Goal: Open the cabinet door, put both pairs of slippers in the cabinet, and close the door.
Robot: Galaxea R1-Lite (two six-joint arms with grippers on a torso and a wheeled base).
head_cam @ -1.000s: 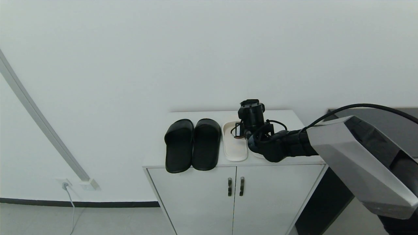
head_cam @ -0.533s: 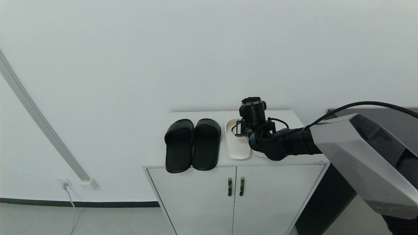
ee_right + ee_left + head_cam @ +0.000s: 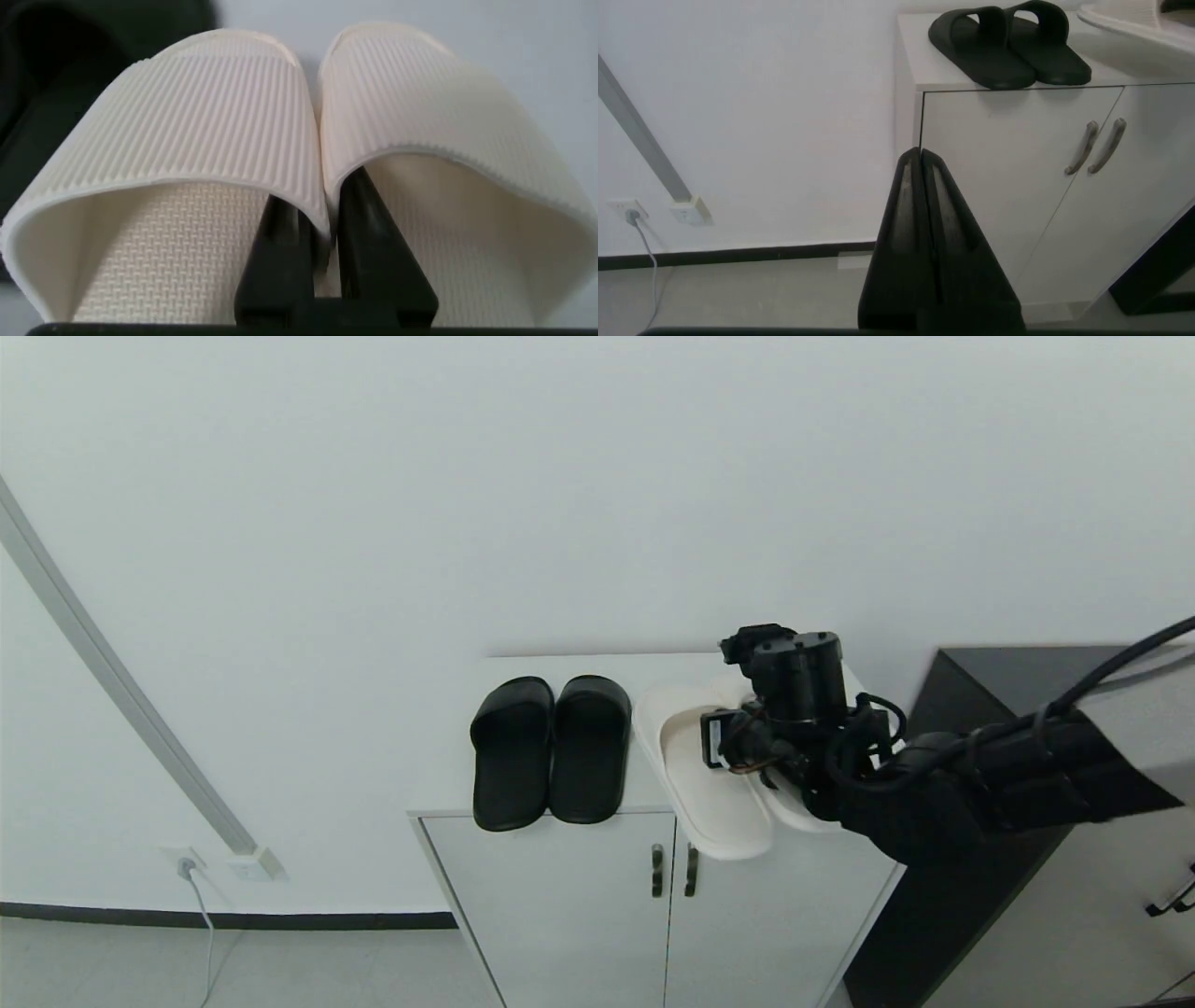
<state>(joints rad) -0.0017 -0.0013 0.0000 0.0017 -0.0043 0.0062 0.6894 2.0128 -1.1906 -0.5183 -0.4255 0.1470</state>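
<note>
right gripper [image 3: 747,747]: fingers clamped on straps of white slippers [image 3: 719,803]; cabinet door [image 3: 560,915] closed. left gripper [image 3: 922,173]: fingers together. risk: pinch slips, slipper drops; closed door blocks stowing.

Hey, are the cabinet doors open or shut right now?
Shut: both cabinet doors sit flush, handles side by side, no interior showing.

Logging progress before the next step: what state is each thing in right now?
cabinet doors: both shut.
black slippers: side by side on the cabinet top.
white slippers: gripped together, lifted, overhanging the front edge.
right gripper: shut on the white slippers' inner strap walls.
left gripper: shut, empty, low before the cabinet.
wall socket: cable plugged in.
</note>
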